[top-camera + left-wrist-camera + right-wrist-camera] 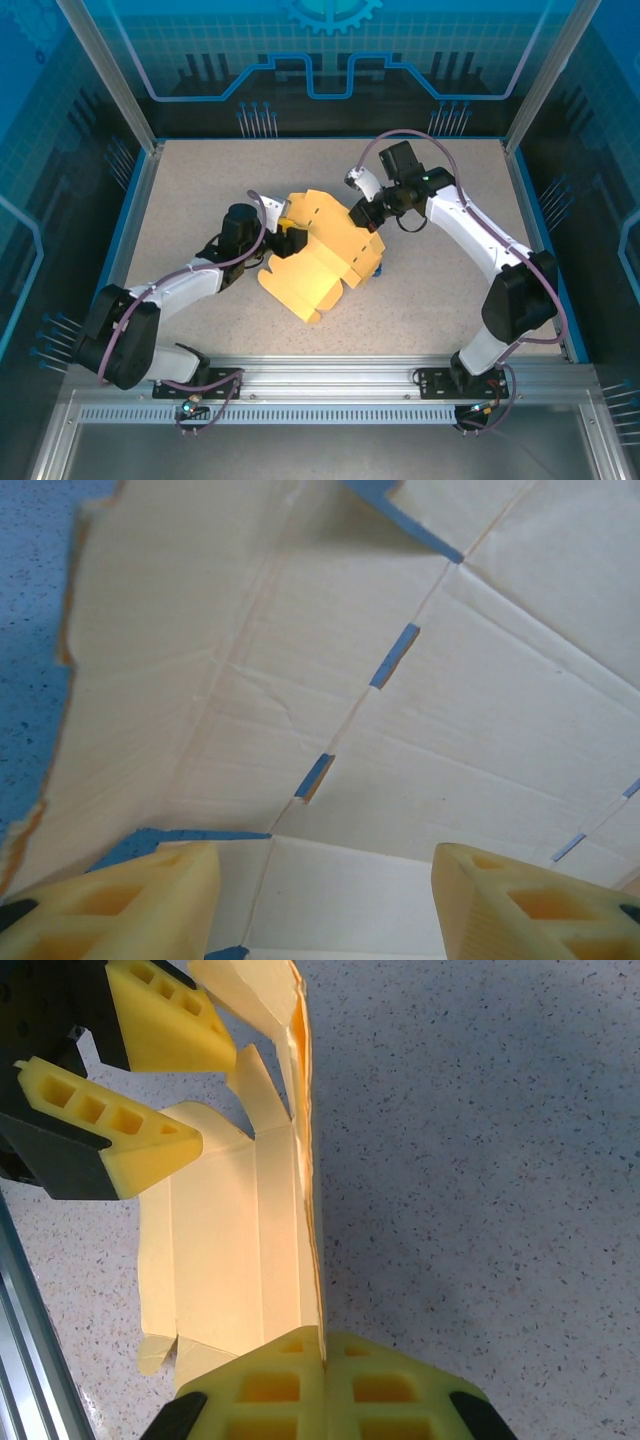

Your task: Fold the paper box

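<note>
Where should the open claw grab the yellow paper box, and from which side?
Probably the raised flap edge on the left side of the paper box, coming in from the left with the open left gripper. Much of the sheet lies flat on the table, so only an upstanding thin edge suits a pinch. The right gripper pinches the opposite wall.

You have the paper box (320, 258) on the bench (200, 195), just right of your left claw (288, 240), left of your right claw (358, 213).
</note>
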`<state>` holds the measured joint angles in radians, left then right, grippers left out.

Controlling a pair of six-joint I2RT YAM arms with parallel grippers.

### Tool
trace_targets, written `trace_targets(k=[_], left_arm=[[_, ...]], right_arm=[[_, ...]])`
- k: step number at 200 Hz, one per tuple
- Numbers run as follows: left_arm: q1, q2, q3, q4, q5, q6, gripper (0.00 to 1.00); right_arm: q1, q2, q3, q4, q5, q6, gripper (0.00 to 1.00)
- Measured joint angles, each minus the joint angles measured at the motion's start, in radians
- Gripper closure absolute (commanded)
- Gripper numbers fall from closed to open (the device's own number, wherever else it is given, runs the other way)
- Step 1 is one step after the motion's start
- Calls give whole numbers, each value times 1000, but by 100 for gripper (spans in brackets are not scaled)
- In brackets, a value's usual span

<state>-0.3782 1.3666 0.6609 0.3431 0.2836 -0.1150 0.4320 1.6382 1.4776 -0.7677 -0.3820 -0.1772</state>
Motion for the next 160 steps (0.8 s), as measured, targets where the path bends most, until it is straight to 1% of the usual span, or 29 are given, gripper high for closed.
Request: trace_targets(k=[23, 93, 118, 150, 160], left_arm=[[3, -1, 19, 0, 22, -2, 40], [22, 11, 163, 0, 103, -18, 41], [22, 31, 200, -3, 139, -31, 48], [22, 43, 208, -2, 219, -48, 60], [22, 44, 208, -2, 247, -58, 62]], right_arm=[[3, 0, 0, -1, -1, 0, 100], [22, 0, 0, -3, -1, -2, 100], [30, 0, 0, -3, 0, -4, 100], [35, 0, 0, -2, 7, 0, 100], [35, 0, 0, -2, 9, 4, 100]])
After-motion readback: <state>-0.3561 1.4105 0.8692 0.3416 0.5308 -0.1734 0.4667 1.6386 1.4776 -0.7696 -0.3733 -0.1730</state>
